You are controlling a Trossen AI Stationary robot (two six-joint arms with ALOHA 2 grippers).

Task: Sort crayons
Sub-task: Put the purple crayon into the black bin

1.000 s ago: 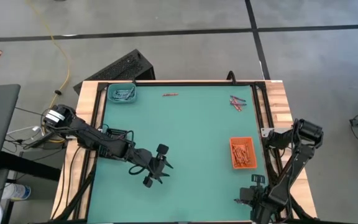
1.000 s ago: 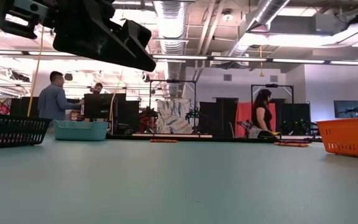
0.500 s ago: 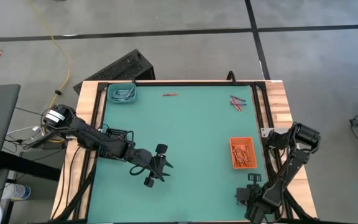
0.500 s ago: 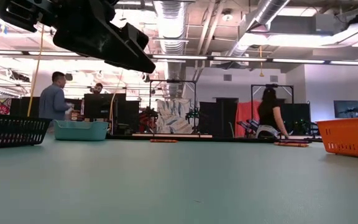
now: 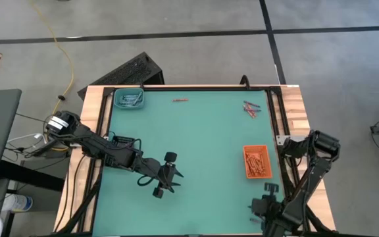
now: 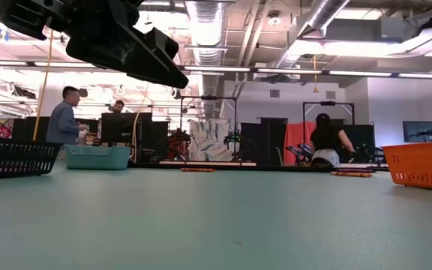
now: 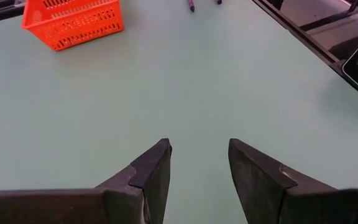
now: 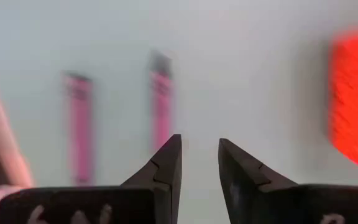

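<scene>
Left gripper [image 7: 199, 163] above mid worktop [image 5: 202, 141], fingers spread, empty. Right gripper [image 8: 199, 158] likewise spread, at near corner. Loose crayons [image 5: 251, 108] far off: risk of rolling away if nudged sideways when reached.

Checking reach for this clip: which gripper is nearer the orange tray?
Right. The right gripper sits just toward the table's near edge from the orange tray; the left gripper hovers mid-table, well off to its side.
</scene>
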